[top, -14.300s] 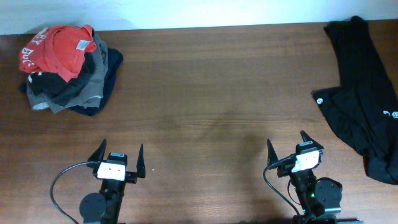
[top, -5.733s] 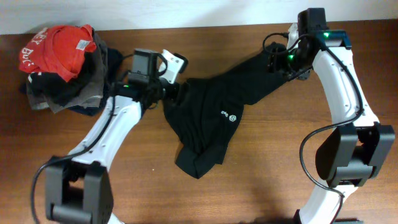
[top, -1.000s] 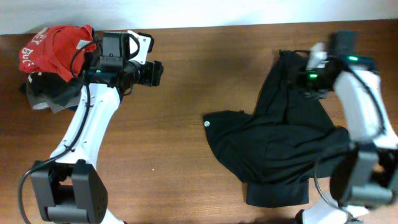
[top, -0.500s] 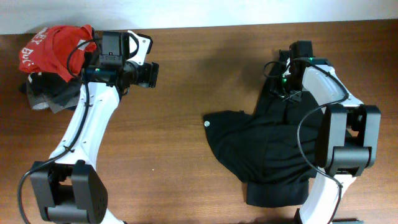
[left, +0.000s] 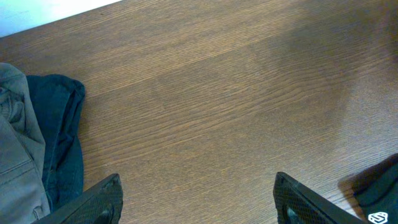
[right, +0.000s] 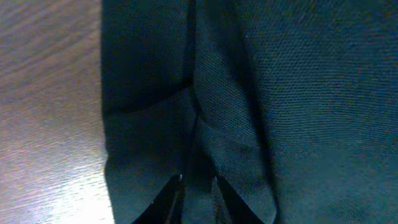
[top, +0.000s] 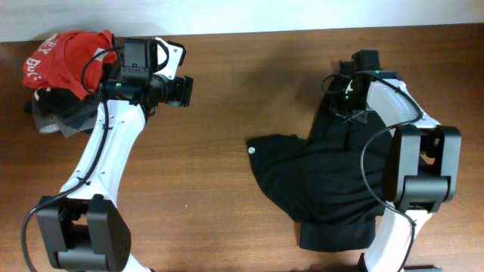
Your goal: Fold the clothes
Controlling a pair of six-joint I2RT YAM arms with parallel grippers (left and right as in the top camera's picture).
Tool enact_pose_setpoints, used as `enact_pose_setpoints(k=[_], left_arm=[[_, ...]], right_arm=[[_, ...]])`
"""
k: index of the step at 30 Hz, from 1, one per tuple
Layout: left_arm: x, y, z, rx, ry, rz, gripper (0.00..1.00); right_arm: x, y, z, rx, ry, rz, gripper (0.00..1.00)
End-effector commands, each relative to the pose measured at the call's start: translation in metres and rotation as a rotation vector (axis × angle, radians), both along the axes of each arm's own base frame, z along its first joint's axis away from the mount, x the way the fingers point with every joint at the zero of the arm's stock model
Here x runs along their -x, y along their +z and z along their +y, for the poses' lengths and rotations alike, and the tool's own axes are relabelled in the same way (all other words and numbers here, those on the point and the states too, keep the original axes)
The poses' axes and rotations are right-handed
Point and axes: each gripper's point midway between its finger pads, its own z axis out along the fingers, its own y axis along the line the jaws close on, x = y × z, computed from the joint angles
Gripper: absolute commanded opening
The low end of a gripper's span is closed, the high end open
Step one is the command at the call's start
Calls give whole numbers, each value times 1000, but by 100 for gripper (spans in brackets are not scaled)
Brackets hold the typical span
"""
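A black garment (top: 340,181) lies crumpled on the right half of the wooden table, with a small white logo at its left corner. My right gripper (top: 345,102) is down on its upper edge. In the right wrist view the fingers (right: 169,198) stand close together with the black fabric (right: 298,93) below them, not yet pinched. My left gripper (top: 187,91) hovers open over bare wood beside the clothes pile (top: 76,75). Its two fingertips (left: 93,202) stand far apart with nothing between them. The garment's logo corner (left: 379,199) shows at the lower right.
The pile at the back left has a red shirt (top: 72,53) on top of grey and dark blue pieces. Its blue (left: 59,143) and grey (left: 15,162) layers fill the left edge of the left wrist view. The table's far edge runs just behind both arms.
My right arm has reached toward the back and down onto the garment's upper edge. Its jaws have closed most of the way there. The left arm has moved across the table.
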Motion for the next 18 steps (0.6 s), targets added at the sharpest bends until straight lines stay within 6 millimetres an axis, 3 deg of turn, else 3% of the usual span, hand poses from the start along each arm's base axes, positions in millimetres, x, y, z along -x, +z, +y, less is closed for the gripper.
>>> enact_pose_setpoints(k=[1, 5, 18], left_arm=[[-3, 4, 1, -17, -7, -10, 77], [-2, 3, 1, -18, -7, -6, 77], [0, 1, 1, -19, -7, 7, 77]], right_arm=[[-1, -7, -1, 17, -7, 13, 21], [-1, -7, -1, 18, -7, 13, 29], [2, -15, 7, 25, 19, 34, 7]])
